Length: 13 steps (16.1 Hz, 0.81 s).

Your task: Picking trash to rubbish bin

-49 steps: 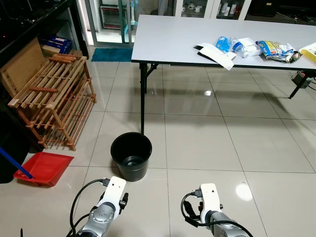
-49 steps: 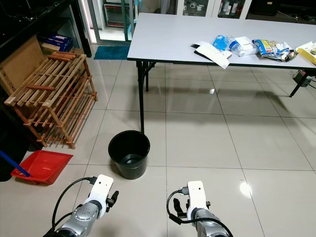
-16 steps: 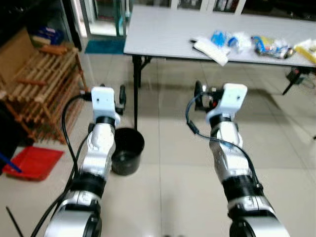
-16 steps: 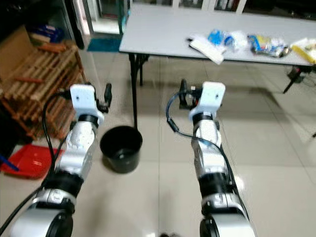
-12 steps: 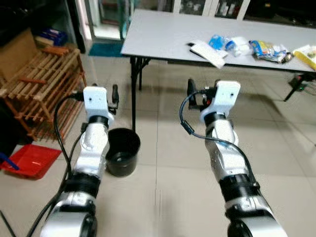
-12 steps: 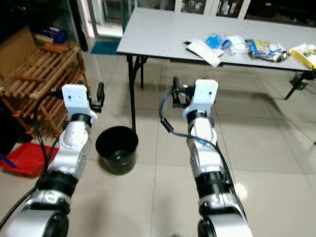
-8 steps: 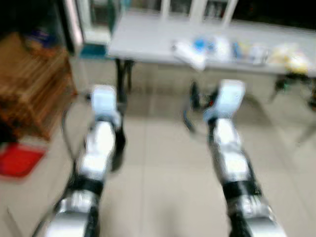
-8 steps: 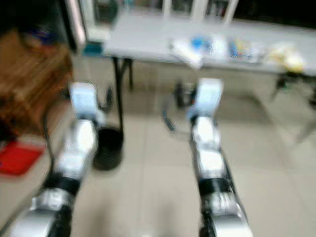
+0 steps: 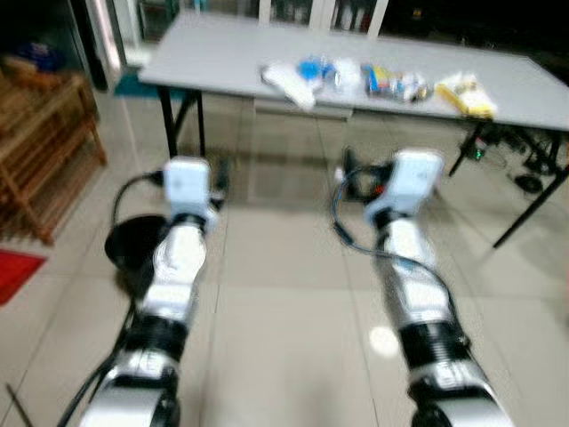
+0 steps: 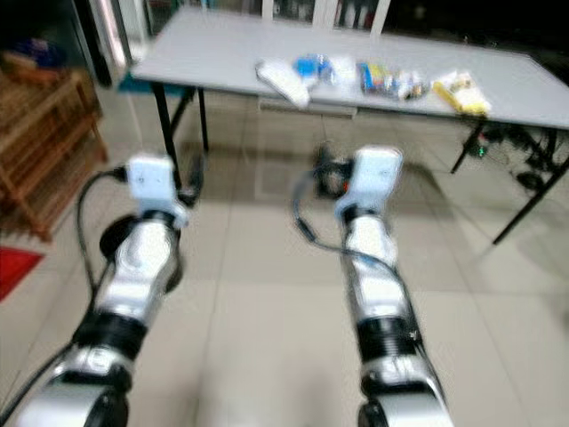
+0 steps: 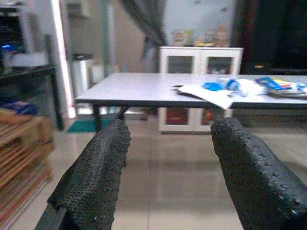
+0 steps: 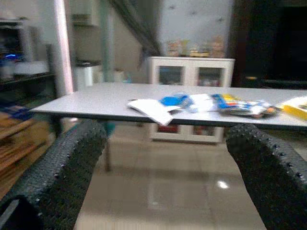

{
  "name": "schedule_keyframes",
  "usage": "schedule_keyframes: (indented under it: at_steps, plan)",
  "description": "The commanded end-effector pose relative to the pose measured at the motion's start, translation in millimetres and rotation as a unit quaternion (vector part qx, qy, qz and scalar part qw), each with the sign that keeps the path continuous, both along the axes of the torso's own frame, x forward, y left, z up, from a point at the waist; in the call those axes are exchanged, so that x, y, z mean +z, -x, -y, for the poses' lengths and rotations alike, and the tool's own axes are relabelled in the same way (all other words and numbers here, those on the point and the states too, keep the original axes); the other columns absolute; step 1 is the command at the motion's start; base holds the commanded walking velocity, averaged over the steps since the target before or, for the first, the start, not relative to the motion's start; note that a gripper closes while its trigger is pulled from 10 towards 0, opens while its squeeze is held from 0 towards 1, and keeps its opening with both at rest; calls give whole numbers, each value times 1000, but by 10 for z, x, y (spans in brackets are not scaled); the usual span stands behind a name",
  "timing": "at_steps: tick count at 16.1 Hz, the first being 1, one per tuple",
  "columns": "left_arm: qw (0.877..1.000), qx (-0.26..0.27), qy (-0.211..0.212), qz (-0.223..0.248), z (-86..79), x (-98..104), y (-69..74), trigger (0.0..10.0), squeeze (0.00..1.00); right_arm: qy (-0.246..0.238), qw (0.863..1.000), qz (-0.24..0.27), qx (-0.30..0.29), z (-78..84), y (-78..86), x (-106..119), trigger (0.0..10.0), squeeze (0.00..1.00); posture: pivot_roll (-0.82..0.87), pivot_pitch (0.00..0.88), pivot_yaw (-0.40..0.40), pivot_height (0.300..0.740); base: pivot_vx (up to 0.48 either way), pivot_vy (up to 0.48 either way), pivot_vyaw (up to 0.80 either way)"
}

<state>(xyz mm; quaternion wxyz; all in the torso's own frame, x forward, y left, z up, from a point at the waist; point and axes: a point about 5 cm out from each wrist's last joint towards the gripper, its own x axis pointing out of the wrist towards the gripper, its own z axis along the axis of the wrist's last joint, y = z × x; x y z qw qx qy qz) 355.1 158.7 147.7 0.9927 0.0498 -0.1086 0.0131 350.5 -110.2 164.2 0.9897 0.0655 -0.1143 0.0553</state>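
Trash lies on the grey table [image 9: 204,53]: a white paper [image 9: 286,78], blue plastic [image 9: 313,68], colourful wrappers [image 9: 391,83] and a yellow packet [image 9: 468,91]. The black rubbish bin [image 9: 124,245] stands on the floor at the left, partly hidden by my left arm. Both arms are raised in front of me and point toward the table, well short of it. My left gripper [image 11: 170,132] is open and holds nothing. My right gripper [image 12: 165,139] is also open and holds nothing. The picture is somewhat blurred.
A wooden rack [image 9: 44,151] stands at the far left, with a red dustpan [image 9: 13,271] on the floor below it. Black table legs [image 9: 169,124] and cables [image 9: 524,169] sit under the table. A white cabinet [image 11: 199,62] stands behind it. Tiled floor lies between me and the table.
Both arms have risen from low down to chest height. The camera has swung right, so the bin sits farther left.
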Motion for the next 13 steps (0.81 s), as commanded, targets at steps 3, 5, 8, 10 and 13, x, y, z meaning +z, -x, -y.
schedule_keyframes:
  at_steps: [3, 5, 8, 10, 13]
  plan:
    - [1000, -26, 10, 4, 142, 33, -8, 10000, 0, -4, 1000, -1, -19, 136, -12, 30, 10000, 0, 0, 8, -73, 740, 0, 0, 0]
    - [1000, -22, 12, 3, 139, 49, -12, 10000, 0, -5, 1000, -3, -19, 126, -11, 31, 10000, 0, -1, 16, -72, 740, 0, 0, 0]
    - [1000, -17, 15, 3, 111, 66, -27, 10000, 0, -6, 1000, -4, -16, 113, -17, 39, 10000, 0, 2, 20, -74, 740, 196, 0, 0]
    - [1000, -16, 12, 4, 99, 72, -28, 10000, 0, -13, 1000, -7, -14, 107, -21, 39, 10000, 0, 3, 21, -73, 740, 390, 0, 0]
    - [1000, -17, 11, 2, 101, 71, -24, 10000, 0, -14, 1000, -7, -17, 107, -21, 49, 10000, 0, 2, 23, -72, 740, 423, 0, 0]
